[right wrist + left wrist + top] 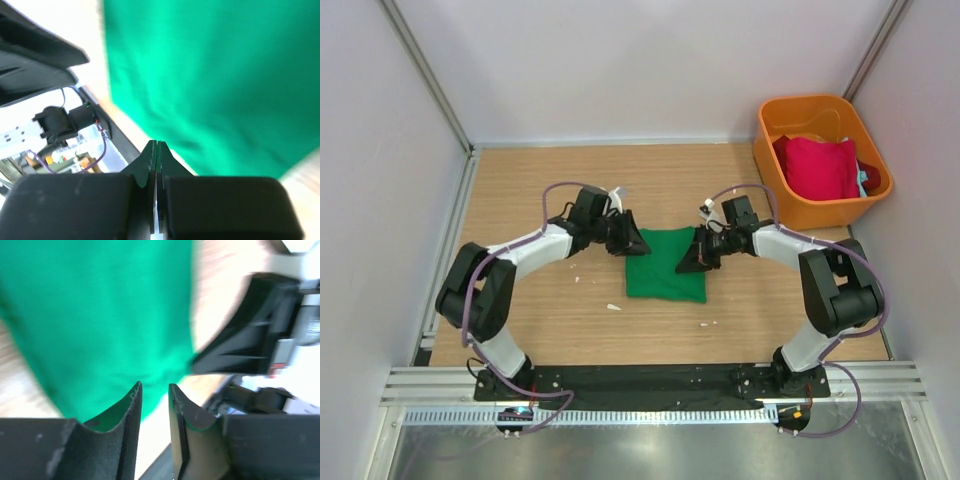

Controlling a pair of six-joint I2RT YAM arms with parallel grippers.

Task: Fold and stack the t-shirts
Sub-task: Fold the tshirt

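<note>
On my left gripper (155, 389) the two fingers (131, 412) stand a little apart, with a narrow gap between them, and I see no cloth inside this gap. On my right gripper (156, 146) the fingers are pressed fully together, and nothing is caught between them. Both wrist cameras are blurred, and each is filled mostly by the green t-shirt (662, 275). From above, this shirt lies folded into a rough square at the middle of the table (520, 200). The left gripper is at the shirt's 10 o'clock corner and the right gripper is over its 3 o'clock edge, so the two point toward each other across the cloth. Whether the tips touch the fabric I cannot tell. Further out, at 2 o'clock on the table, the orange bin (812, 212) holds the red t-shirt (815, 165), with a bit of the teal t-shirt (863, 180) showing at the red shirt's 3 o'clock side.
</note>
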